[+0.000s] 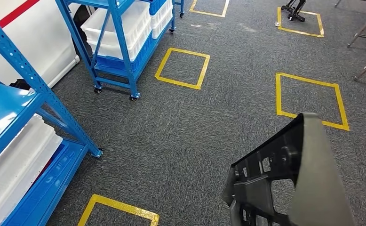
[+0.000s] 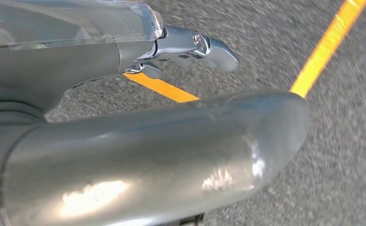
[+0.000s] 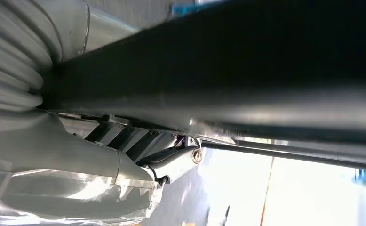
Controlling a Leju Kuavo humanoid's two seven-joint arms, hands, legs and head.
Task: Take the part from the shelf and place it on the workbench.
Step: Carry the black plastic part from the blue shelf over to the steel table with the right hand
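Grey carpet (image 1: 181,141) with yellow taped squares lies below. Right hand (image 3: 124,165) grips the long black-and-grey plastic trim part (image 1: 284,179), carried clear of the blue steel shelf (image 1: 26,117). Left hand (image 2: 186,47) holds nothing, fingers curled. Retrieval appears complete; workbench placement remains.

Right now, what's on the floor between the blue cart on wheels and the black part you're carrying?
Just bare grey carpet between the blue cart and the black part, seen in the head view.
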